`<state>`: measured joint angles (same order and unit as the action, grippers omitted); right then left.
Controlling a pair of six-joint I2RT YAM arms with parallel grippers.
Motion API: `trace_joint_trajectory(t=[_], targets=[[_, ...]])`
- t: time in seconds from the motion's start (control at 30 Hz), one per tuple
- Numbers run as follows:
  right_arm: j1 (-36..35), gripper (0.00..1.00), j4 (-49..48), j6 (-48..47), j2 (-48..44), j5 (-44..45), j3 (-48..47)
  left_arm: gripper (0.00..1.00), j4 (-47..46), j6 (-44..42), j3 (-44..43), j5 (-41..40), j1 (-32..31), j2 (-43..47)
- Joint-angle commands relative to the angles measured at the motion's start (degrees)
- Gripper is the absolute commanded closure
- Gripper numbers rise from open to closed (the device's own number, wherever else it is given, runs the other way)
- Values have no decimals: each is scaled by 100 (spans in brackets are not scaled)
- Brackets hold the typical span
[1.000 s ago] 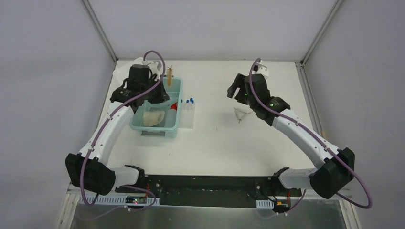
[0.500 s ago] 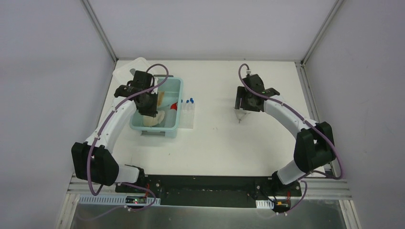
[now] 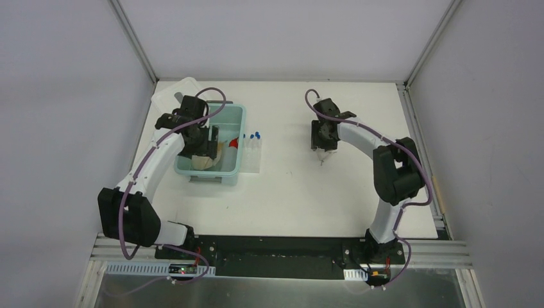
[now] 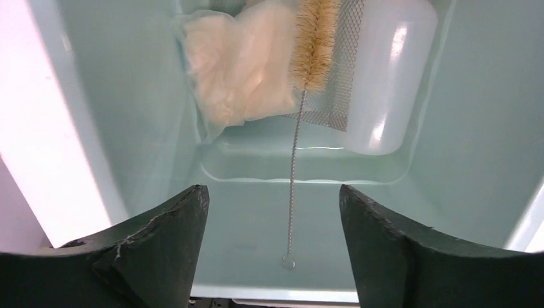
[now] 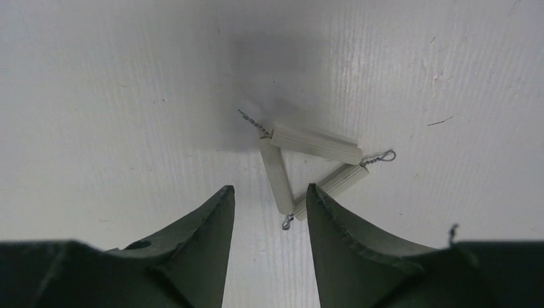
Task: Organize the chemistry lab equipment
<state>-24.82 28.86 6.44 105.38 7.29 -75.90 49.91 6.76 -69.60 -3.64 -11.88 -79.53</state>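
Triangle [image 5: 312,168] corner sits between my R gripper [image 5: 269,190] jaws, half open, empty; centre on one side, then close. L gripper [image 4: 274,192] wide open, empty, over brush [image 4: 312,38] in bin [image 4: 462,128].

Nothing legible shows in any view. The pale teal plastic bin [image 3: 212,174], the translucent white squeeze bottle [image 4: 391,70] lying inside it and the white pipe-clay triangle [image 5: 313,145] to the right of the bin carry no readable letters, numbers, brands or signs.
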Motion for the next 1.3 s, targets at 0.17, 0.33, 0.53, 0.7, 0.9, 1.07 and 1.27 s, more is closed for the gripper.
trace_joint_trajectory(t=[0.17, 0.33, 0.53, 0.7, 0.9, 1.07, 1.27], targets=[[8, 62, 112, -33, 493, -146, -168, 16, 120, 29, -371, -550, 44, 689], [-48, 70, 73, -80, 680, -47, -163, 15, 120, 145, -513, -376, 45, 784], [-176, 87, 50, -110, 869, 238, -194, 14, 87, 226, -564, -266, 45, 853], [-260, 100, -28, -67, 697, 267, -111, 14, 79, 291, -541, -281, 45, 978], [-324, 100, -19, 17, 354, 144, -92, 14, -54, 375, -475, -243, 45, 1196], [-558, 100, 40, 88, -154, 240, -113, 13, -299, 492, -338, -316, 45, 1373], [-1059, 100, -236, 269, -1131, 180, 54, 12, -768, 997, -124, -173, 212, 1433]])
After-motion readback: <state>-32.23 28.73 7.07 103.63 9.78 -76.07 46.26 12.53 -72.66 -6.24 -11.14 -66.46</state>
